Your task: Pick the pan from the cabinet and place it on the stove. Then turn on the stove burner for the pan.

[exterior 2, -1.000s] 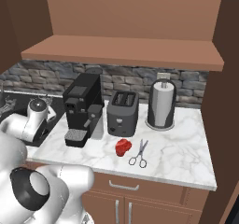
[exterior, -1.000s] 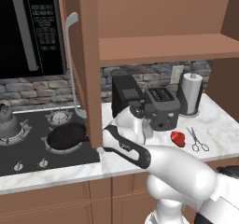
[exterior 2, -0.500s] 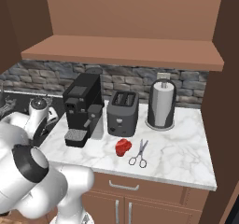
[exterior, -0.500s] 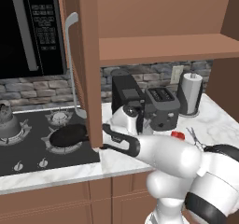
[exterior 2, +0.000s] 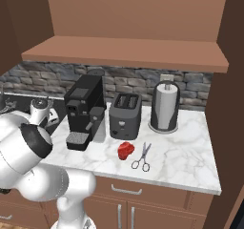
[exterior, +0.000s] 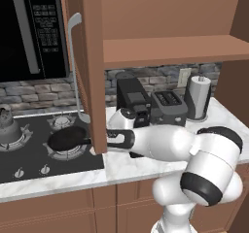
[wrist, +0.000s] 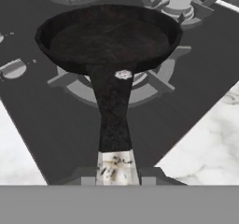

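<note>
Over the stove: pan [exterior: 68, 138] sits above the large front burner [exterior: 65, 152] of the stove [exterior: 29, 161], its handle pointing toward the counter; the hand view suggests it is tilted and not fully settled on the grate, though contact cannot be confirmed.
Gripper: gripper [wrist: 116, 176] is pinched on the end of the pan handle [wrist: 112, 120], jaws nearly together around it; the two fingertips themselves are barely visible at the bottom edge.
Cabinet: cabinet [exterior: 160, 52] stands open, its door [exterior: 90, 67] hanging in front of the arm in the left base view and hiding the wrist.
Risk, release: letting go before the pan base rests flat would likely drop it off-centre on the burner or rock it on the prongs.
Risk, door: judging by how close the forearm passes the open door edge, a sideways withdrawal could strike it.
Risk, kettle: kettle [exterior: 6, 127] on the neighbouring burner is near; a swing of the pan leftward could knock it.
Change since earlier picture: upper arm has swung up and out to the right in the left base view, the gripper staying at about the same spot; the pan is in much the same place over the burner.
</note>
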